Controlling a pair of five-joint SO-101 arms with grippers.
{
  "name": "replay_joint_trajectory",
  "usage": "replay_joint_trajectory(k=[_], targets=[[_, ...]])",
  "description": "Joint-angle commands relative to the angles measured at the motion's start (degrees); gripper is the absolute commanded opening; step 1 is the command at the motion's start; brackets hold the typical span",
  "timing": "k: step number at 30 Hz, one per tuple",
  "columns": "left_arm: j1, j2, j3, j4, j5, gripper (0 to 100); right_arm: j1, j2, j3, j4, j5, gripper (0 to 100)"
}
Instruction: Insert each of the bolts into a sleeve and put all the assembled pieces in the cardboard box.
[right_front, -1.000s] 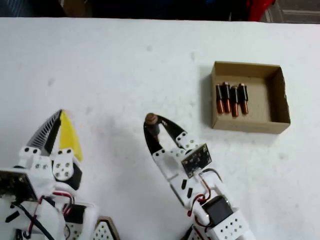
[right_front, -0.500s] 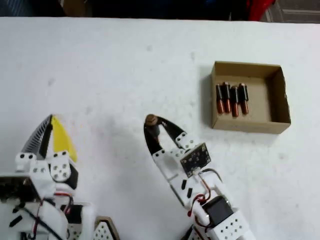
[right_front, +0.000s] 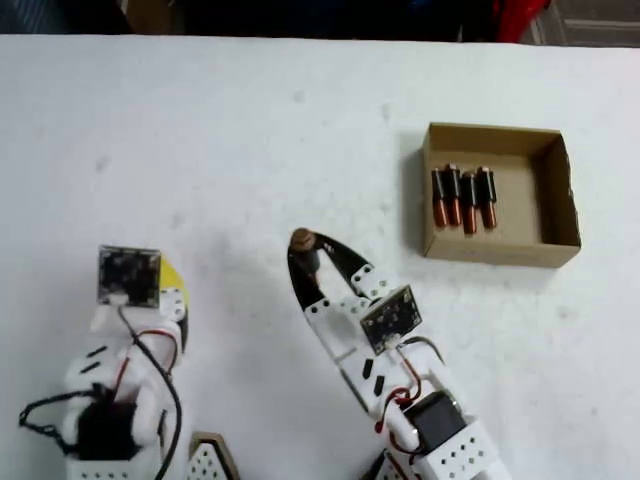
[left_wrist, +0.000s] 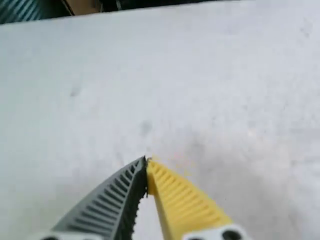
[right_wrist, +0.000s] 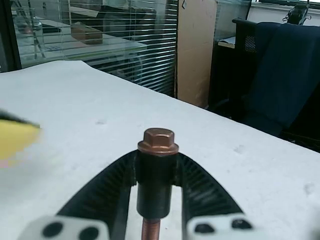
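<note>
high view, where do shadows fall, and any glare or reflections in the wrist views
High view: the cardboard box throws a soft shadow on the table along its left and near walls. Right wrist view: the bolt head above its sleeve catches a soft highlight, and the glass behind carries reflections. Left wrist view: even light on the table around the left gripper, no glare.

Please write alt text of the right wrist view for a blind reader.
The right pincer grips a black sleeve with a copper bolt through it, over the white table. Blinds and a dark chair stand behind.
</note>
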Motion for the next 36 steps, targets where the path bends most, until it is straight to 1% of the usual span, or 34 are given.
replay_joint_trajectory(k=[1, 7, 16, 26, 30, 34, 36], targets=[[-0.3, 0.0, 7.2, -1.6, -0.7, 2, 0.7, -0.7, 0.4, -0.1, -0.2, 1.7], [-0.3, 0.0, 14.6, -1.7, -0.5, 2, 0.7, -0.7, 0.4, -0.1, -0.2, 1.7], [-0.2, 0.0, 15.5, -1.1, -0.4, 2, 0.8, -0.7, 0.4, 0.0, -0.2, 1.7], [-0.2, 0.0, 15.5, 9.0, -0.9, 2, 0.8, -0.7, 0.4, 1.5, -0.2, 1.7], [-0.2, 0.0, 15.5, 9.2, -1.1, 2, 0.8, -0.7, 0.4, 2.6, -0.2, 1.7], [-0.2, 0.0, 15.5, 9.2, -6.1, 2, 0.8, -0.7, 0.4, 6.2, -0.2, 1.7], [-0.2, 0.0, 15.5, 9.1, -6.5, 2, 0.8, -0.7, 0.4, 7.4, -0.2, 1.7]])
